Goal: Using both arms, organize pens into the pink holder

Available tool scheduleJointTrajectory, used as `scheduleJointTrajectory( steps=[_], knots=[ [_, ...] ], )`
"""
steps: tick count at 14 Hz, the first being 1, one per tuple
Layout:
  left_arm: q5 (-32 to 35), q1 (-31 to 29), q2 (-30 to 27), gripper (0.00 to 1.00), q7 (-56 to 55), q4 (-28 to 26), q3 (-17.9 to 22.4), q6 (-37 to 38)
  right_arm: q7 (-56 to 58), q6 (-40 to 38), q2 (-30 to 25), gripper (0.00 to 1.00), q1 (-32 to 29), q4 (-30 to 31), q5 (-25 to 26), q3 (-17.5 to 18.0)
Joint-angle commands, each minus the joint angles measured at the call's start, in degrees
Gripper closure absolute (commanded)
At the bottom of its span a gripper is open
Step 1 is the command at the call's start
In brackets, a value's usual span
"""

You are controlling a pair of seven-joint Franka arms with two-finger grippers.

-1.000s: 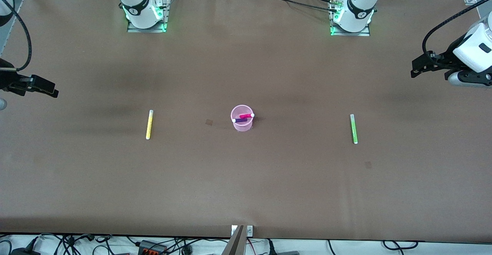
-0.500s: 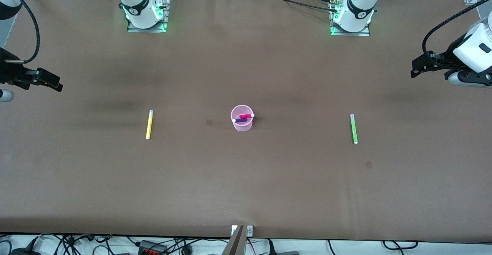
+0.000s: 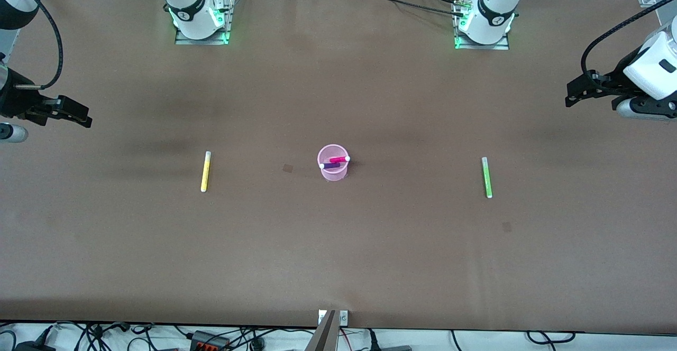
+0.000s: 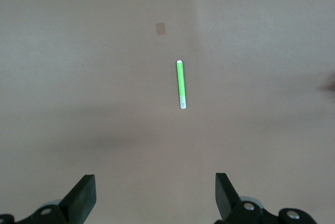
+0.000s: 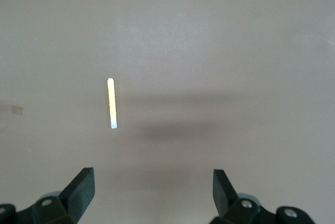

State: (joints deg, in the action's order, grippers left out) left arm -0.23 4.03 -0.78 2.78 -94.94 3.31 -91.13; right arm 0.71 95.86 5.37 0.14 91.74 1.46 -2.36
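Desk (image 3: pixel 338 256), wide, covered in plain brown sheet, carried every item listed; small round cup of pale translucent pink plastic with a slightly flared rim (image 3: pixel 333 173) stood upright near the middle of the desk; inside it lay two slim short marker pens with white ends, one with a magenta barrel (image 3: pixel 338 159) and one with a purple barrel (image 3: pixel 331 165), both leaning across the cup's mouth, the magenta one resting higher with its white tip at the rim.

Slim marker pen with a yellow barrel (image 3: pixel 205 171) lay flat on the bare desk toward the right arm's end, well apart from the pink cup and roughly level with it; same pen showed in the right wrist view (image 5: pixel 111 103), untouched.

Slim marker pen with a green barrel (image 3: pixel 486 177) lay flat toward the left arm's end, likewise well apart from the cup; same pen showed in the left wrist view (image 4: pixel 180 84), untouched.

Right arm's black two-finger hand (image 3: pixel 79 118) hung over the desk's edge at the right arm's end, fingers spread wide and holding nothing; left arm's black two-finger hand (image 3: pixel 574 93) hung over the desk's edge at the left arm's end, fingers spread wide and holding nothing.

Small darker square patches (image 3: pixel 287 168) marked the brown sheet beside the cup and nearer the front camera than the green pen.
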Motion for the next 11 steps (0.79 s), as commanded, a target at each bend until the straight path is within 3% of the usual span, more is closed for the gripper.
scheduleJointTrajectory(
  steps=[1, 11],
  knots=[
    [0.23, -0.16, -1.24, 0.00, 1.44, -0.86, 0.12, -0.28, -0.62, 1.00, 0.08, 0.00, 1.34, 0.20, 0.92, -0.18],
    [0.14, -0.16, -1.07, 0.00, 1.35, -0.60, 0.21, -0.37, 0.17, 0.29, -0.62, 0.00, 0.47, 0.20, 0.65, -0.10]
  ],
)
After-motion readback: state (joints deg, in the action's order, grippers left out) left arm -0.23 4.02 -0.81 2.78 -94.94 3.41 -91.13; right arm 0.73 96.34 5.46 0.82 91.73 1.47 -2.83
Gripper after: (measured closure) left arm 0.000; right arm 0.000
